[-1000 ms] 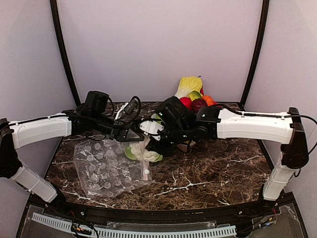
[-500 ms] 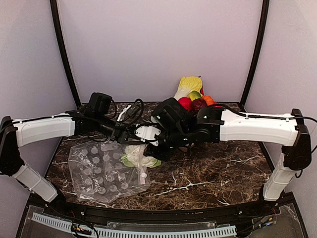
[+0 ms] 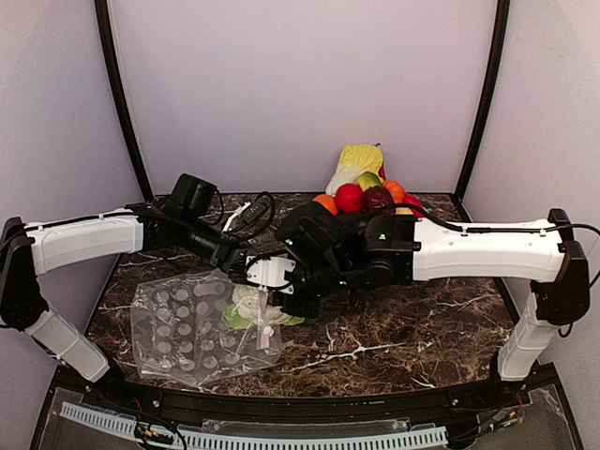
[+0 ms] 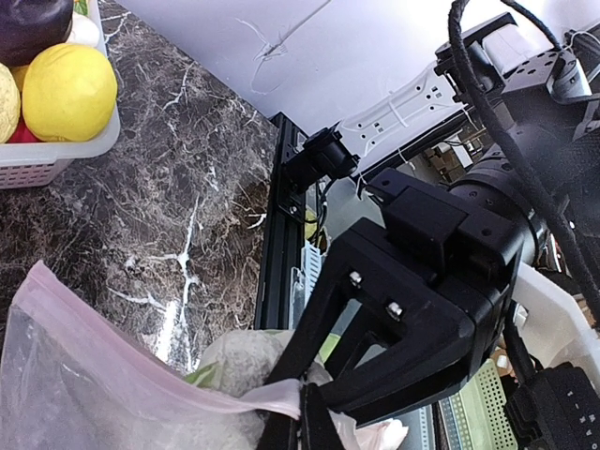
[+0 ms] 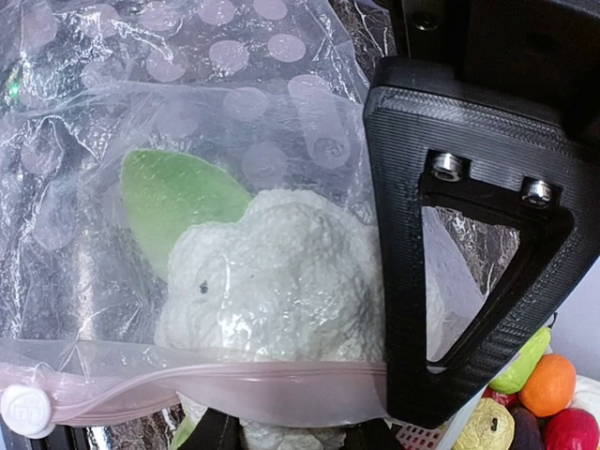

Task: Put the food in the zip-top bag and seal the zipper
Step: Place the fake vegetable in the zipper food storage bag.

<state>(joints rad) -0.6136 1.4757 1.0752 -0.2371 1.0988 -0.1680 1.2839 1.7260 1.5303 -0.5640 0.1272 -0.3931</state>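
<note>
- The left gripper, jaws pressed together on the pale-pink zipper, holds up one lip of the dotted zip-top bag, which lies toward the left of the marble table.
- The right gripper, jaws part-spread and pinching the cauliflower, has it in the bag's mouth. Most of the white head and a green leaf show through the clear plastic, while its near end sits outside the pink strip.
- The lemon and the dark purple piece sit in the pale tray at the back of the table, well apart from the bag.
- The pinch on the zipper is thin, so a hard push on the cauliflower could tug the strip free and let the mouth fall shut.
- The two grippers work just beside each other. A sideways move by either arm could knock the other or tear at the plastic.
- The bag rests loose on smooth stone and may slide or bunch instead of taking the food.
- If the cauliflower is released across the strip, it would probably block the two pieces yet to go in, and later the seal.
</note>
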